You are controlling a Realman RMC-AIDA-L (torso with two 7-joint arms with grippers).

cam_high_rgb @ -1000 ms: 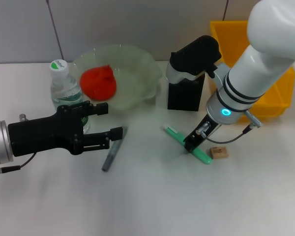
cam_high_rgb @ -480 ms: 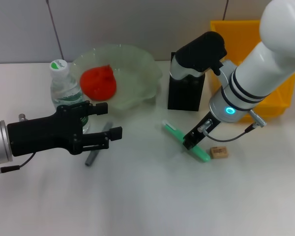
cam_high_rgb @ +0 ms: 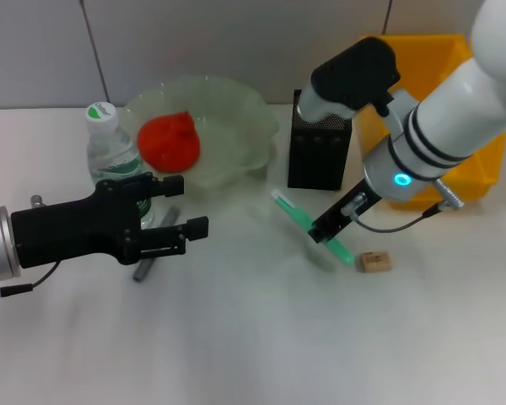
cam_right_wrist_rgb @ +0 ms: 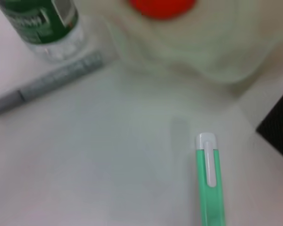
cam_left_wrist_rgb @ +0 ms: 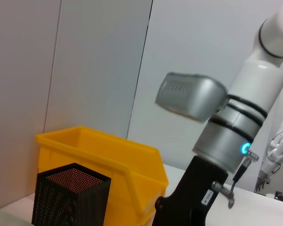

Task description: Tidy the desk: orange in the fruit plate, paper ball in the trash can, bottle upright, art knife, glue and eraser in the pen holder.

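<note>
My right end effector is clenched on the green art knife, which hangs tilted just above the bench with a faint shadow under it; the fingers cover its middle, so only the white-clipped upper end and the lower tip show in the head view, and the right wrist view cuts the green art knife off at the frame edge. The eraser lies on the bench just beside the knife's lower tip, apart from it. The black mesh pen holder stands behind my right end effector, partly hidden by my own arm, with the yellow trash can beyond it, much of it covered too; I cannot see inside either. My left end effector hovers with its 2 fingers spread and nothing between them, in front of the upright bottle, hiding its lower half. The grey pen-like stick lies under those fingers, only its ends showing; whether it is the glue I cannot tell. The orange sits in the fruit plate.
</note>
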